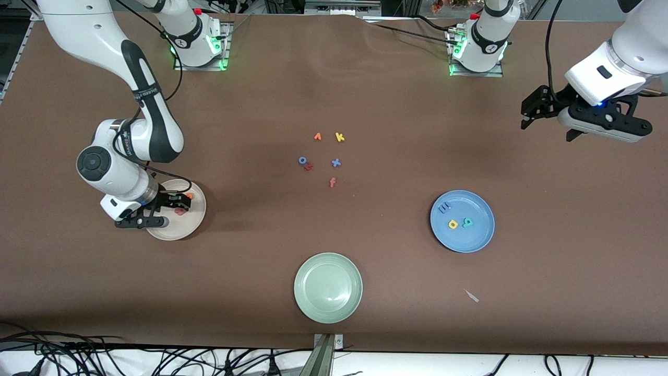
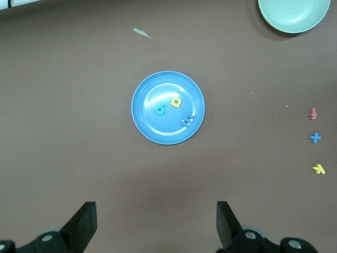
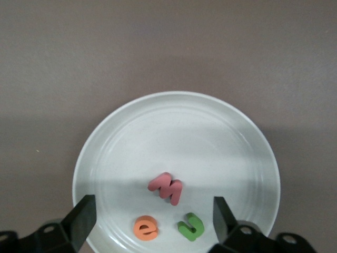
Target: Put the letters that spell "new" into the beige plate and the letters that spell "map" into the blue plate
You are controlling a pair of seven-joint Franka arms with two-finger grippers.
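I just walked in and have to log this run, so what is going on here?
The right end effector hangs open over the beige plate, where the pinkish-red w, orange e and green n lie. The blue plate holds the m, p and a. The left end effector waits open above the table.

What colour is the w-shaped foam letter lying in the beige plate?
Pinkish-red; the w-shaped foam letter shows best in the right wrist view.

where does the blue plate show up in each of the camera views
Front view: blue plate toward the left arm's end, nearer the camera than the loose letters.
Left wrist view: centre of picture, below the open left claw.
Right wrist view: not in it.
Shared landmark: pale green plate.
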